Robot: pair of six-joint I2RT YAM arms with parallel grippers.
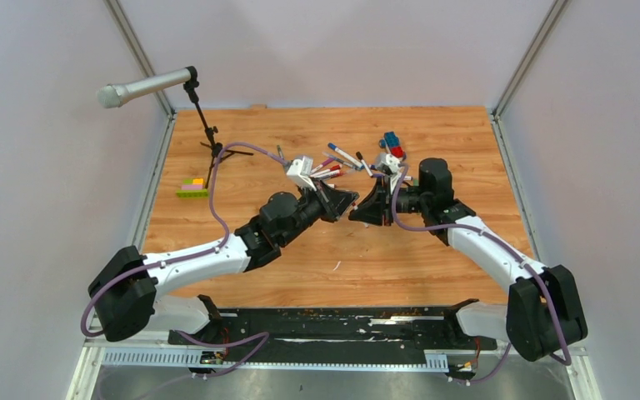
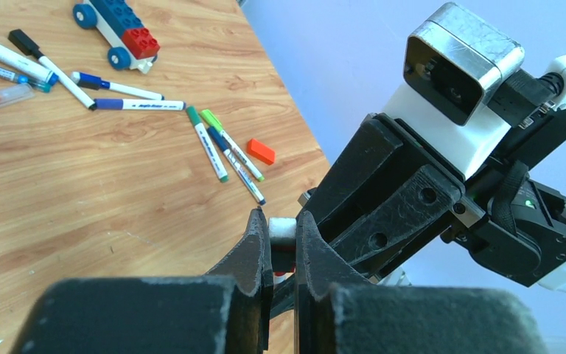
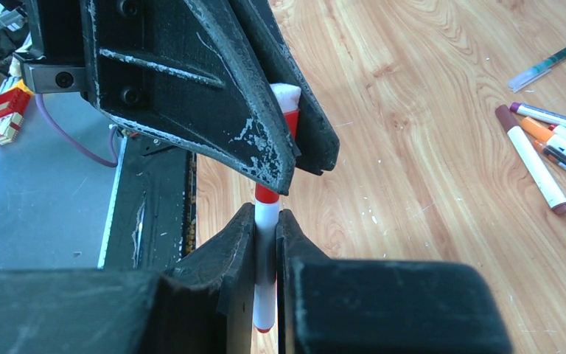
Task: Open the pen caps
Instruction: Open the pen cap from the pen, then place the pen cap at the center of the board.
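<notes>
Both grippers hold one red-and-white pen above the wooden table. My left gripper is shut on its capped end; the pale tip of the pen cap shows between the jaws, with red below it. My right gripper is shut on the white barrel of the pen. The red cap runs up between the left gripper's fingers. In the top view the two grippers meet tip to tip at mid-table. Cap and barrel have not parted.
Several loose pens lie behind the grippers, some green and blue ones near an orange block. More pens lie to the left of those. A blue-and-red toy car stands further back; a green-yellow brick bar and a microphone stand are at the left.
</notes>
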